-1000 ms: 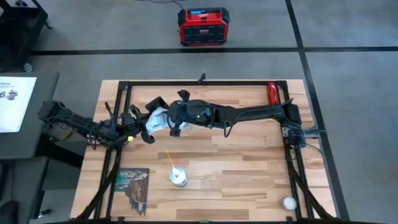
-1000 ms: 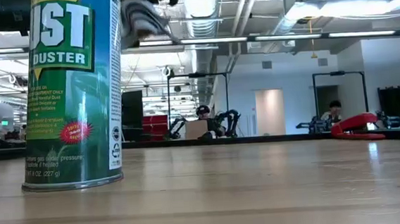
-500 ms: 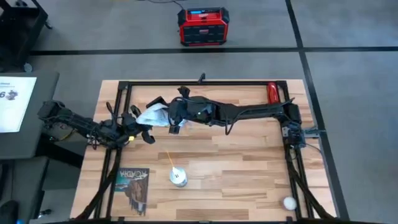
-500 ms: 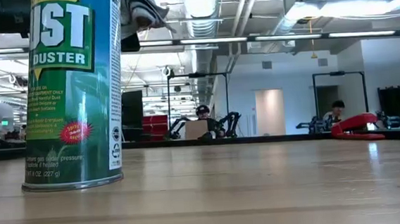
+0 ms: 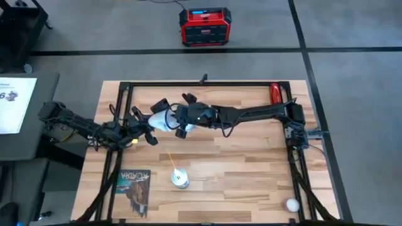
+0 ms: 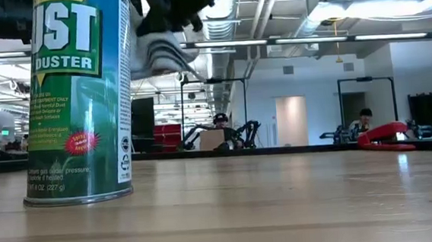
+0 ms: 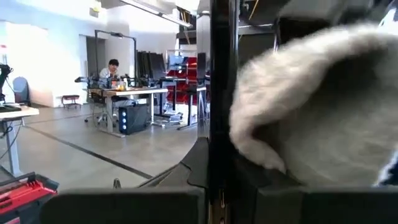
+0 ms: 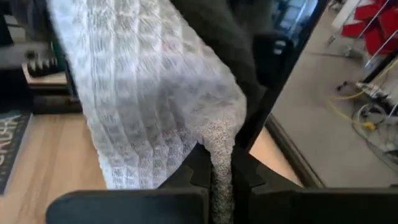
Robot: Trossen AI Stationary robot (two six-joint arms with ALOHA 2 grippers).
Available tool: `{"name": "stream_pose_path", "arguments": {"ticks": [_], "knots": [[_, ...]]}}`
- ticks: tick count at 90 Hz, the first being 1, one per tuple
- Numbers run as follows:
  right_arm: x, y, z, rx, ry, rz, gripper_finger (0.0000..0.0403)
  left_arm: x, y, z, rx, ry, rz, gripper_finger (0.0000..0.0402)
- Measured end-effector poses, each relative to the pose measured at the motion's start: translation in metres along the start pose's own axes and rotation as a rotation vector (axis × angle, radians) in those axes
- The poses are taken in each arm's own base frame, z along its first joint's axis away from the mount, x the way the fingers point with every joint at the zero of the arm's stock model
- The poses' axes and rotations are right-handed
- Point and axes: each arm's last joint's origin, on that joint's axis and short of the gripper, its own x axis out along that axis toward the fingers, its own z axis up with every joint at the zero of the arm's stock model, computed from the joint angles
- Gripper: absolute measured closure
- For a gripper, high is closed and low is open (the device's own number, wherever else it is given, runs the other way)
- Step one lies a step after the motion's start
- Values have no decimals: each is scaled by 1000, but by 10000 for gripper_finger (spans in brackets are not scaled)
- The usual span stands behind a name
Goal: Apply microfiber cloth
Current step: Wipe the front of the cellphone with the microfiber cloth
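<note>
Both arms meet above the far-left part of the wooden worktop point(image 5: 251, 169). The right pincer point(image 5: 178, 120) is clamped on the microfiber cloth point(image 5: 160, 119), a pale bundle held up in the air off the wood; in the right wrist view the waffle-textured fabric point(image 8: 149, 99) hangs with a fold pinched between the dark fingers point(image 8: 249, 174). The left pincer point(image 5: 146, 123) sits just beside the cloth on its left-edge side, and its fingers look close together, with the cloth point(image 7: 317, 106) bulging close in front of the left wrist camera. From the low view the cloth point(image 6: 162, 52) dangles high, behind the duster can point(image 6: 77, 96). That can point(image 5: 179, 178) stands upright toward the near edge, left of middle, with a dark printed booklet point(image 5: 134, 188) at the near-left corner. A white ball point(image 5: 291, 204) rests near the near-right corner, and a red tool point(image 5: 275, 93) lies at the far-right corner.
</note>
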Motion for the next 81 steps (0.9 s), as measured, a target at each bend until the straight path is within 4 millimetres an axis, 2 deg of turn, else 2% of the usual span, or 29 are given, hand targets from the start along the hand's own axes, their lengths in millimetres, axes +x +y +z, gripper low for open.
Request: {"name": "stream_pose_path", "arguments": {"ticks": [16, 43, 67, 77, 81], "knots": [[-2, -3, 8, -28, -30, -5, 403, 0, 0, 0, -31, 2, 4, 394], [-15, -15, 52, -77, -156, -24, 403, 0, -1, 0, -54, 7, -7, 394], [-22, -17, 54, -95, -120, -71, 403, 0, -2, -4, -10, 38, -31, 394], [-34, -24, 58, -121, -69, -153, 403, 0, -2, -8, 20, 66, -47, 394], [-39, -29, 62, -115, -66, -217, 403, -1, -5, -11, 54, 86, -129, 394]]}}
